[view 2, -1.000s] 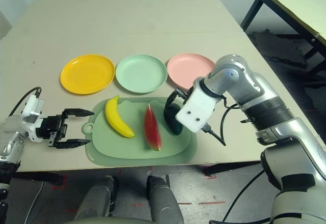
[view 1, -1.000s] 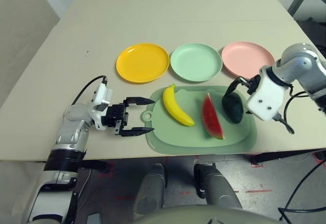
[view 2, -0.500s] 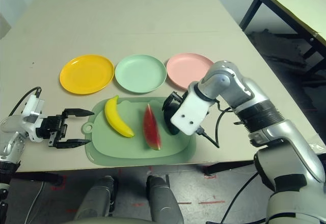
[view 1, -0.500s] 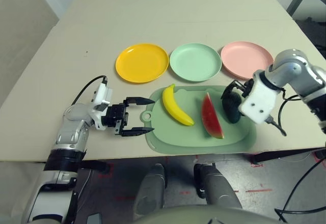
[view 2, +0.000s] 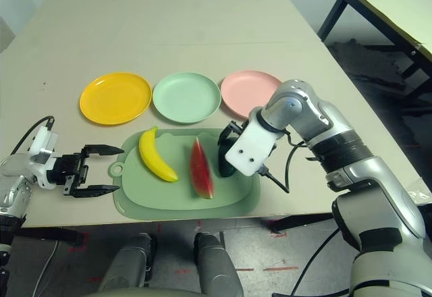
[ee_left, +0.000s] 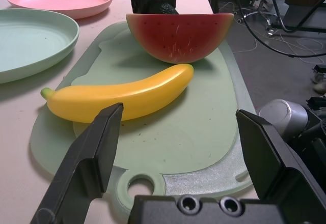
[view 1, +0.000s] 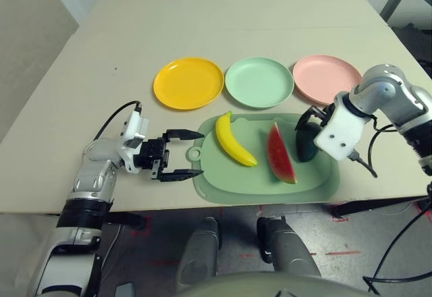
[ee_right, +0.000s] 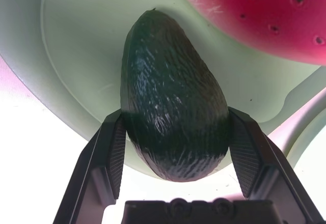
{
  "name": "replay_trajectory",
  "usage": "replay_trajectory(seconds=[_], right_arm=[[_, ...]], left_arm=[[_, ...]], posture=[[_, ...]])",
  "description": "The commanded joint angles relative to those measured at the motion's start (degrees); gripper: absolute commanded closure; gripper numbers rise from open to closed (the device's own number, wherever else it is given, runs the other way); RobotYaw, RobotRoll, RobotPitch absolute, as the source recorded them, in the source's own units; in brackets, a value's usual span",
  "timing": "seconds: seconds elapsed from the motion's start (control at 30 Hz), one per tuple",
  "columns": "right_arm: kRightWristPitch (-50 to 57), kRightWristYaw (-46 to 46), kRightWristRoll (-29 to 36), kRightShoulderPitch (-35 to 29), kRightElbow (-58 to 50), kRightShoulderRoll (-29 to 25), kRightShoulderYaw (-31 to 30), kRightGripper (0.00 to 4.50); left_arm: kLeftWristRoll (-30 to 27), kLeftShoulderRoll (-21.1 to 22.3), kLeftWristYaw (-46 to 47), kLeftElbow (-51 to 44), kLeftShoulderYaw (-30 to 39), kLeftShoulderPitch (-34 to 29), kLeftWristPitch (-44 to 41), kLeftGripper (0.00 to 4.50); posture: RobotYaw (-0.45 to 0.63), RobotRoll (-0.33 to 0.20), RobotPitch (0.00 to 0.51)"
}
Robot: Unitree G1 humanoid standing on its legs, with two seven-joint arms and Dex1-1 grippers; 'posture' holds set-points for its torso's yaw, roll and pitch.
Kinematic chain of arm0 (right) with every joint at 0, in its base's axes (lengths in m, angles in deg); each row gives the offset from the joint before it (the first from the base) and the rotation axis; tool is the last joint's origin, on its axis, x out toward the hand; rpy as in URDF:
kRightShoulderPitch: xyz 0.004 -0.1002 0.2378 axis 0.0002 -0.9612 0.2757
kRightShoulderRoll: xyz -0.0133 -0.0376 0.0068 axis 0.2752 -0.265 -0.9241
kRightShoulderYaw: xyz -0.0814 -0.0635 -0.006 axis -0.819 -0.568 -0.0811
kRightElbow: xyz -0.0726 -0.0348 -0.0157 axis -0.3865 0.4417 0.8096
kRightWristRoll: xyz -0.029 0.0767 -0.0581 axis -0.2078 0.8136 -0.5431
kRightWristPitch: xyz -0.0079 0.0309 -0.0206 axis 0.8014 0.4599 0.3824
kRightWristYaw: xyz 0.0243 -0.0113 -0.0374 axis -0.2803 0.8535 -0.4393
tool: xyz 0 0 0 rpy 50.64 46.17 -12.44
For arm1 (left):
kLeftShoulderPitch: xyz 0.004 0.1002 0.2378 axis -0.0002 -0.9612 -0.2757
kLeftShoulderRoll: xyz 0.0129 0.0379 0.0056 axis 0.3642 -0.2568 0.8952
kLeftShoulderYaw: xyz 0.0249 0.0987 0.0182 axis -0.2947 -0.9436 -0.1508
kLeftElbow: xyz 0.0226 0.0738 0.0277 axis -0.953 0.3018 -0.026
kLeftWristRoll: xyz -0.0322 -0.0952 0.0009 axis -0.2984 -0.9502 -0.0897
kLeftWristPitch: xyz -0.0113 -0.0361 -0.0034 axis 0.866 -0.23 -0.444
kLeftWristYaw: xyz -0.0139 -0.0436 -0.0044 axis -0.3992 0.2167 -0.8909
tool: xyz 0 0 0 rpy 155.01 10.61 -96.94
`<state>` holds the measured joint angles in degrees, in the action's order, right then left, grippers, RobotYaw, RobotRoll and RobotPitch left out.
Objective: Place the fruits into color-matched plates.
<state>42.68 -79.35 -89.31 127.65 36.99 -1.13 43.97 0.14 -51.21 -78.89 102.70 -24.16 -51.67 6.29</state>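
Note:
On the green cutting board (view 1: 223, 175) lie the yellow banana (view 1: 235, 142), the red watermelon wedge (view 1: 281, 155) and the dark green avocado (ee_right: 168, 81) at its right end. My right gripper (ee_right: 174, 117) is down over the avocado, one finger pressed against each side of it. The avocado still rests on the board. My left gripper (view 1: 201, 153) hovers open just left of the board's handle, pointing at the banana (ee_left: 122, 94). Behind the board stand the yellow-orange plate (view 1: 188, 82), the mint green plate (view 1: 259, 82) and the pink plate (view 1: 324, 75), none with anything on it.
The three plates form a row close behind the board, with bare table beyond them and to the left. The table's front edge runs just below the board. A second table (view 2: 398, 7) stands off to the right.
My right gripper has come down and slightly left over the avocado and closed its fingers on it. The left arm has stayed still.

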Motion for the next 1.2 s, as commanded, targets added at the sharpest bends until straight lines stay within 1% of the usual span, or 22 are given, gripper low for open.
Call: replay_trajectory(seconds=[0.03, 0.17, 0.3, 0.43, 0.53, 0.67, 0.77, 0.83, 0.9, 1.0, 1.13, 1.2], right_arm=[[0.4, -0.6, 0.5, -0.5, -0.6, -0.6, 0.9, 1.33], [1.5, -0.8, 0.9, -0.5, -1.0, -0.8, 1.1, 1.33], [5.2, -1.6, 2.4, 0.3, -1.1, -0.5, 1.8, 1.33], [11.3, -1.8, 3.9, 3.1, 0.6, 1.1, 3.0, 1.33], [14.3, -1.2, 2.4, 8.0, 6.5, 3.1, 3.7, 1.33], [12.3, 6.0, -3.4, 18.4, 22.4, 7.3, 3.6, 1.33], [11.4, 10.9, -5.9, 23.2, 31.9, 10.4, 3.3, 1.33], [11.7, 15.0, -7.4, 25.4, 37.4, 13.0, 3.2, 1.33], [12.3, 18.7, -8.7, 26.6, 41.8, 15.6, 3.3, 1.33], [13.0, 24.7, -10.9, 27.0, 46.7, 19.4, 3.1, 1.33], [13.5, 30.9, -13.4, 26.2, 50.3, 23.6, 2.6, 1.33], [13.5, 32.7, -14.5, 25.9, 51.3, 24.8, 2.6, 1.33]], left_arm=[[0.6, 0.5, 0.0, 0.2, 0.0, -0.5, 0.5, 0.0], [0.7, 0.4, 0.0, 0.4, -0.2, -0.4, 0.5, 0.0], [0.6, 0.3, 0.4, 0.5, 0.0, -0.3, 0.4, 0.0], [-0.8, -0.6, 2.6, -0.3, 1.0, -0.4, -1.2, 0.0], [-1.5, -1.3, 5.4, -1.0, 2.0, -0.2, -2.7, 0.0], [-1.6, -2.4, 11.8, -2.3, 3.7, 0.6, -4.4, 0.0], [-0.3, -3.1, 17.9, -3.2, 4.5, 1.9, -5.6, 0.0], [2.4, -3.2, 23.0, -3.1, 4.2, 3.0, -6.0, 0.0], [5.7, -3.2, 28.5, -2.4, 4.0, 4.3, -6.0, 0.0], [7.0, -4.0, 34.0, -3.7, 4.9, 5.3, -6.1, 0.0], [6.8, -3.2, 35.0, -7.4, 4.7, 3.6, -5.6, 0.0], [6.8, -2.7, 35.1, -8.5, 4.7, 2.7, -5.8, 0.0]], posture=[[0.02, 0.0, 0.171], [0.01, 0.0, 0.173], [0.01, 0.0, 0.172], [0.01, 0.0, 0.172], [0.02, 0.0, 0.172], [0.02, 0.0, 0.174], [0.02, 0.0, 0.176], [0.02, 0.0, 0.176], [0.04, 0.0, 0.178], [0.05, 0.0, 0.18], [0.08, 0.0, 0.183], [0.09, 0.0, 0.186]])
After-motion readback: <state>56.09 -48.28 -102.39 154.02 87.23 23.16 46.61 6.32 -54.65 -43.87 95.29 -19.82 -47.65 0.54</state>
